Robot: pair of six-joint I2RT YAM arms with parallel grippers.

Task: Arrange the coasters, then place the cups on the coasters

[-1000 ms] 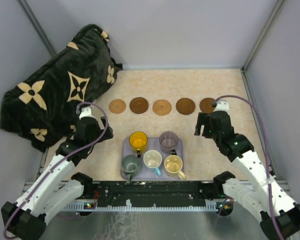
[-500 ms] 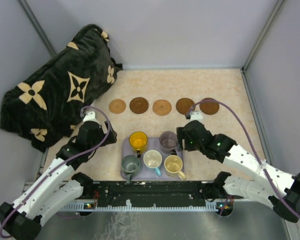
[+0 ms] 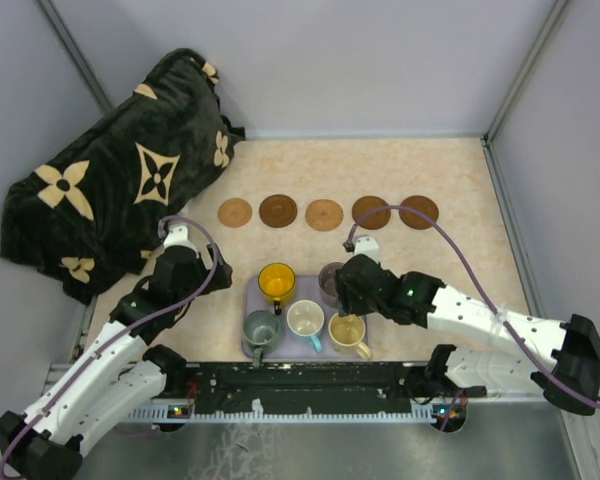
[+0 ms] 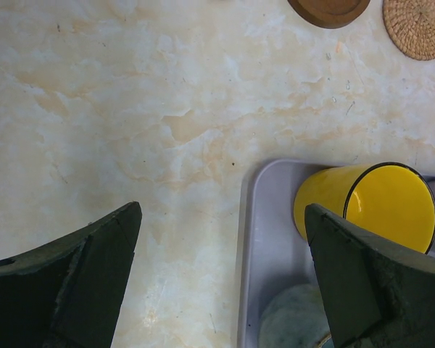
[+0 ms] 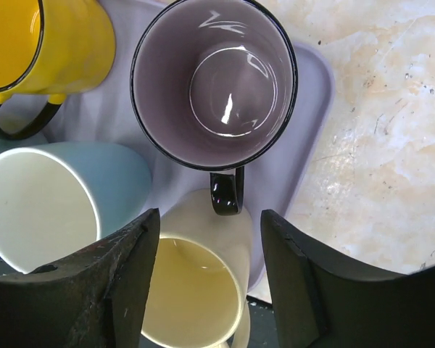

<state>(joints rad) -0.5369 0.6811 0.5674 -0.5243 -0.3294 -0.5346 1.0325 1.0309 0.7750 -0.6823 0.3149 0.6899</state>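
Lining coasters (image 3: 324, 214) looks done; five cups (image 3: 305, 318) sit in the tray (image 5: 309, 94), right fingers (image 5: 123, 290) spread over the purple cup (image 5: 214, 83), left fingers (image 4: 80, 283) released.

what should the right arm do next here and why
Probably lower the right gripper slightly and close on the purple mug by its handle: the open jaws line up either side of that handle, the coasters lie in a row, and the mug sits in the tray.

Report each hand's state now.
Left hand: open, empty.
Right hand: open, empty, by the purple mug handle.
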